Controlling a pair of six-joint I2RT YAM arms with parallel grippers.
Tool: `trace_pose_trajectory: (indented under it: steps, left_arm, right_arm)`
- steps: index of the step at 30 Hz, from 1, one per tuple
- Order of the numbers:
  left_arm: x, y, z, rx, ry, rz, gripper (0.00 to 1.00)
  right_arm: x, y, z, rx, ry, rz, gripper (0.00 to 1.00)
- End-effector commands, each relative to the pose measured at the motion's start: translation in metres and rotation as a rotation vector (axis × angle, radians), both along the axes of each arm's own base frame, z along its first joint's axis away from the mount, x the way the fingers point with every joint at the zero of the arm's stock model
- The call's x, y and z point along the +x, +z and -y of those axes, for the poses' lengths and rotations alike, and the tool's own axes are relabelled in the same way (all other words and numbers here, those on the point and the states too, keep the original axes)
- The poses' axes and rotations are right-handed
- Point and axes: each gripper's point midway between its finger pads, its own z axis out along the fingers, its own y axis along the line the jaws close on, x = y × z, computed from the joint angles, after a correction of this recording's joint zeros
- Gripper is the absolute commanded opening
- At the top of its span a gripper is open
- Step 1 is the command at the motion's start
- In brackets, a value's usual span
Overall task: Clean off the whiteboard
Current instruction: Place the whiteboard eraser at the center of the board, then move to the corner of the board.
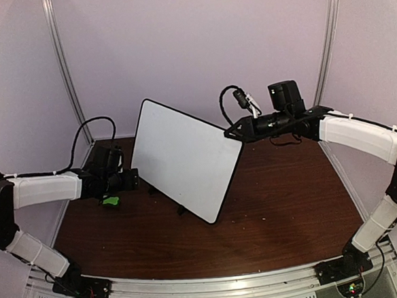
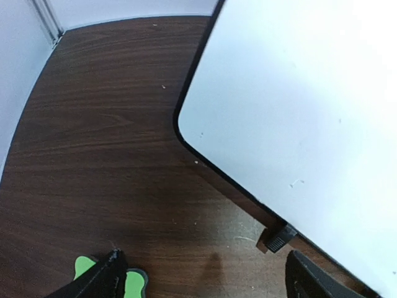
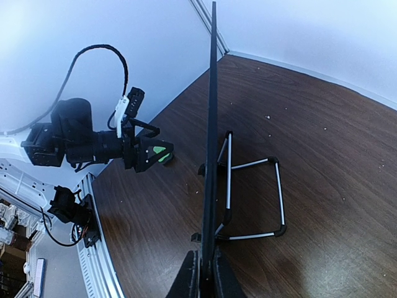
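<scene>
The whiteboard (image 1: 185,157) stands blank on its wire stand (image 3: 251,198) mid-table (image 1: 284,211) — the right fingers (image 3: 188,282) pinch its edge, likely steadying it. The left fingers (image 2: 99,279) gape wide, empty, just above the green eraser (image 1: 110,201).

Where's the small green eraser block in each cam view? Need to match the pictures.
Top external: small green eraser block, left of centre, on the brown table.
Left wrist: bottom-left edge, partly cut off.
Right wrist: left of centre, mid-height.
Shared landmark: black-framed white whiteboard, to the eraser's right in every view; the right wrist view sees it edge-on.
</scene>
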Motion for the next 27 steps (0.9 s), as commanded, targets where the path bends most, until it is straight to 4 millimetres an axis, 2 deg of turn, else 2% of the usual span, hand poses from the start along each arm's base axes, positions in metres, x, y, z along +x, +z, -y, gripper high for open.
trace_pose_trajectory:
  steps: [1,2,5,15,19,27]
  left_arm:
    - [0.002,-0.021,0.038,0.067,-0.152,-0.004,0.88]
    - [0.000,-0.033,0.040,0.076,-0.158,-0.031,0.86]
    - [0.005,-0.040,0.053,0.091,-0.186,0.007,0.82]
    - [0.025,-0.030,0.069,0.144,-0.249,0.102,0.74]
    - [0.029,-0.037,0.074,0.160,-0.274,0.090,0.69]
    - [0.024,-0.047,0.076,0.140,-0.294,0.081,0.65]
  right_arm:
    - [-0.016,-0.007,-0.011,-0.008,0.080,-0.039,0.12]
    - [-0.015,-0.006,-0.011,-0.008,0.078,-0.037,0.13]
    - [-0.014,-0.005,-0.011,-0.008,0.077,-0.034,0.14]
    - [-0.009,-0.003,-0.006,-0.008,0.059,-0.028,0.22]
    - [-0.006,-0.001,-0.003,-0.006,0.051,-0.025,0.26]
    - [0.005,-0.004,0.008,-0.009,0.022,-0.017,0.31]
